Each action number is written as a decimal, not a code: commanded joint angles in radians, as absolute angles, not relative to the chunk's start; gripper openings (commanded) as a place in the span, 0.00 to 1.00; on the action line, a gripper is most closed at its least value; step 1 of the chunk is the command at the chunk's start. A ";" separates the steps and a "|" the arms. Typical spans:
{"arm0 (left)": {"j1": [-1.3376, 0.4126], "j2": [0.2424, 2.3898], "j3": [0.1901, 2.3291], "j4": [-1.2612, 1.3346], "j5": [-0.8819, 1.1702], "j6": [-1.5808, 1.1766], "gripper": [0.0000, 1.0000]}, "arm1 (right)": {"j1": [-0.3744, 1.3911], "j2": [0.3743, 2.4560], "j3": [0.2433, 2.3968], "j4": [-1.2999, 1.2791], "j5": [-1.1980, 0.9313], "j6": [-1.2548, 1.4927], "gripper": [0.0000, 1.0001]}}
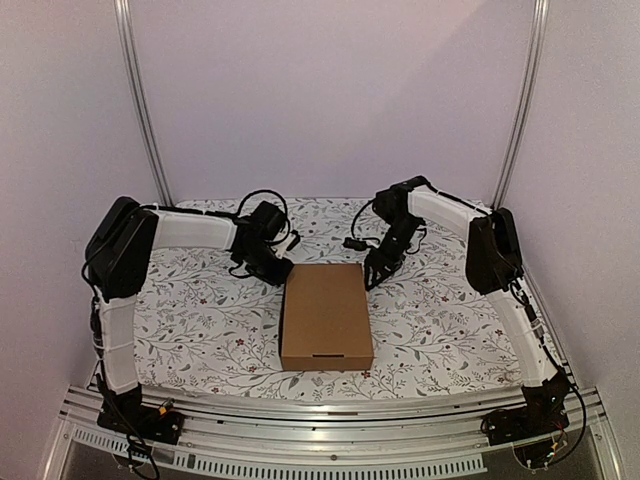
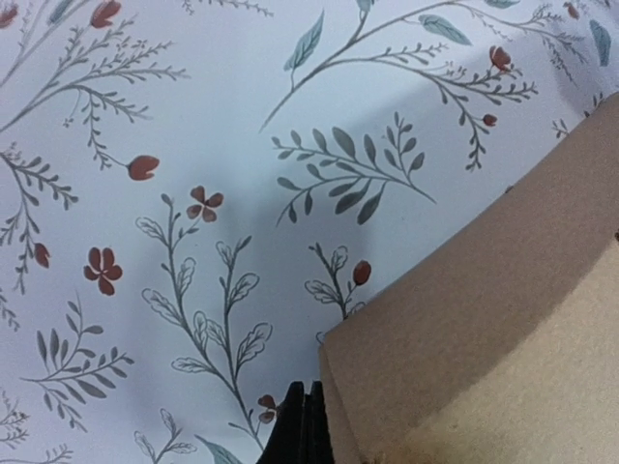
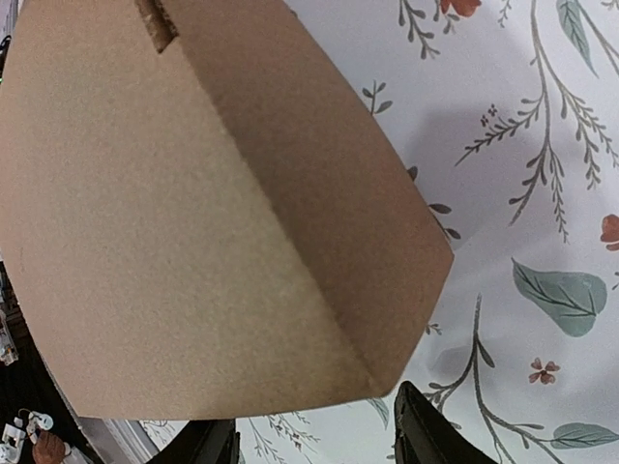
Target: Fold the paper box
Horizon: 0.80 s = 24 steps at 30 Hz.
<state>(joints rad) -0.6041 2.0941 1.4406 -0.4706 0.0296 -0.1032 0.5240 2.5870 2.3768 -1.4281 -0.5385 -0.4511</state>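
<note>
step: finishing, paper box (image 1: 326, 315) lies closed on table (image 1: 200, 310) | left jaws together, right jaws apart, both empty at far corners | next: likely press top flat, withdraw

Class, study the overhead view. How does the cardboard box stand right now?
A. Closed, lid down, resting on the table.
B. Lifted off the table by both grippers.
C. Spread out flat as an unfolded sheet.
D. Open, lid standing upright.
A: the paper box lies on the flowered table as a closed block with its top panel flat.
</note>
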 commanded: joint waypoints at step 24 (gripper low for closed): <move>-0.855 1.809 1.118 -0.391 0.083 -0.344 0.00 | 0.609 2.225 1.711 -1.176 -0.580 -0.464 0.54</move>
<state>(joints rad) -0.8036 1.7325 1.0401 -0.4538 0.0376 -0.3237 0.5667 2.2036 1.7004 -1.2213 -0.5587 -0.4587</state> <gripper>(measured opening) 0.008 0.546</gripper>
